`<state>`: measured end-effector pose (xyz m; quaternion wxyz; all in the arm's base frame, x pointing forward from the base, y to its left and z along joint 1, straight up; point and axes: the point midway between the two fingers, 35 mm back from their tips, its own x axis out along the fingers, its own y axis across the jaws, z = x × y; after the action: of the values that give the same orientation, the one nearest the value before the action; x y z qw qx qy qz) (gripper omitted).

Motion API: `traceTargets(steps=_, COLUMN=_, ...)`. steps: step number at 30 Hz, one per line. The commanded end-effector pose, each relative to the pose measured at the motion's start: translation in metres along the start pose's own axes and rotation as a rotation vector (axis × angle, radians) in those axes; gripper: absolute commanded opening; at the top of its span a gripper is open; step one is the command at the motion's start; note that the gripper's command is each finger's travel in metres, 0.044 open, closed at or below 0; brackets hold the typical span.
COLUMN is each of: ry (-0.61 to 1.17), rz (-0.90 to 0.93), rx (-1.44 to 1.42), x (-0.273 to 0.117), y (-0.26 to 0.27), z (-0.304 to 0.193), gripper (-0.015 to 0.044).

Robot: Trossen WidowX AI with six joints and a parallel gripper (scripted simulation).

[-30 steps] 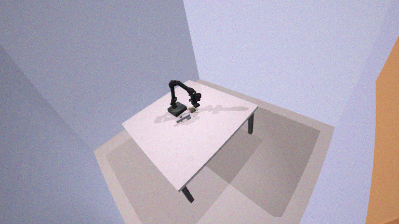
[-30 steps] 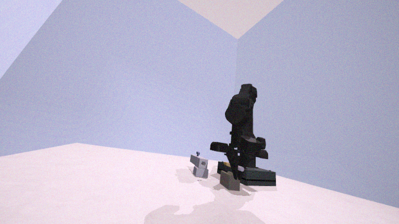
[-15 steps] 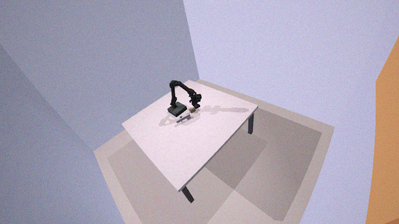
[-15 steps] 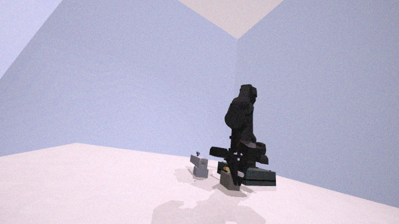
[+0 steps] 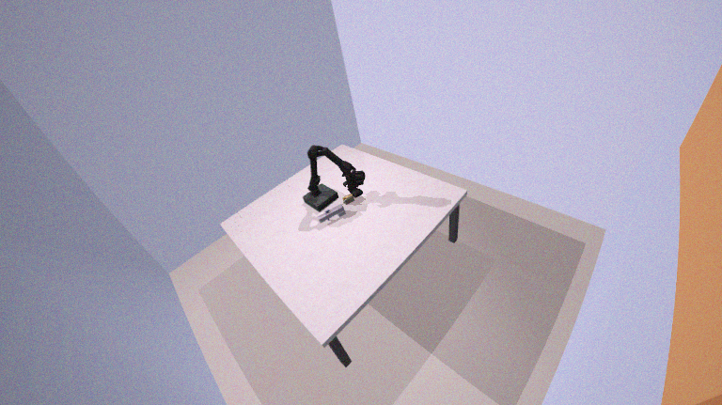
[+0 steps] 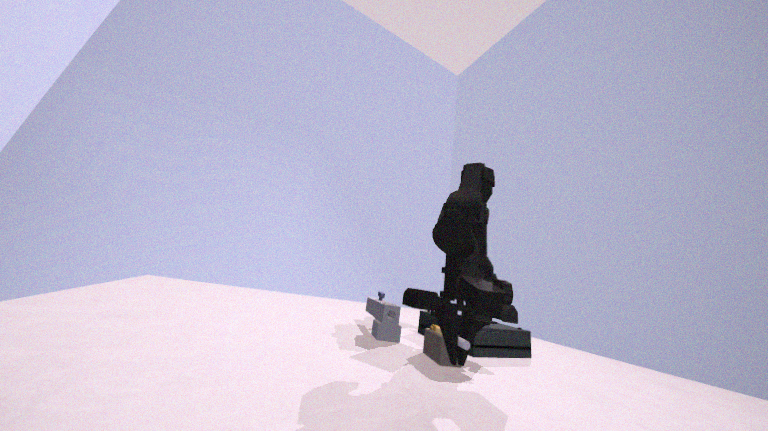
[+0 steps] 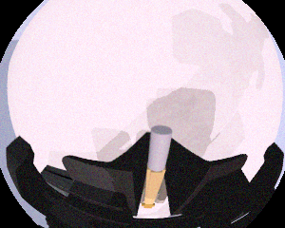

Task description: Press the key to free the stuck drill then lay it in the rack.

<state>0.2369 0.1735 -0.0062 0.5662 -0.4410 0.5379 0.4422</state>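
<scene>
While the black two-fingered end effector (image 5: 357, 194) (image 6: 457, 362) (image 7: 154, 136) grips the grey cylindrical drill with an orange shank (image 5: 348, 196) (image 6: 434, 327) (image 7: 160, 149) crosswise, the orange end points toward the brown-grey, block-shaped rack (image 6: 434, 347) just beside the fingers, making alignment of their long axes the likely crux before lowering.

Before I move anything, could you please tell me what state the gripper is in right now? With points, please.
Gripper (image 5: 357, 194) (image 6: 457, 363) (image 7: 154, 136): closed on the drill (image 6: 463, 343) (image 7: 160, 148), with its grey and orange parts showing between the fingers.
</scene>
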Motion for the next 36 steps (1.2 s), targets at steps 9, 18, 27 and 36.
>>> traceTargets(steps=9, ry=0.001, rz=0.001, rx=0.000, x=0.000, y=0.000, z=0.000, gripper=0.0263)
traceTargets(steps=18, ry=0.008, rz=-0.001, rx=0.001, x=-0.014, y=0.000, z=0.000, gripper=0.0440)
traceTargets(steps=27, ry=0.011, rz=-0.001, rx=0.001, x=-0.055, y=0.001, z=0.000, gripper=0.0440)
traceTargets(steps=36, ry=0.012, rz=0.000, rx=0.019, x=-0.074, y=-0.003, z=-0.002, gripper=0.0440)
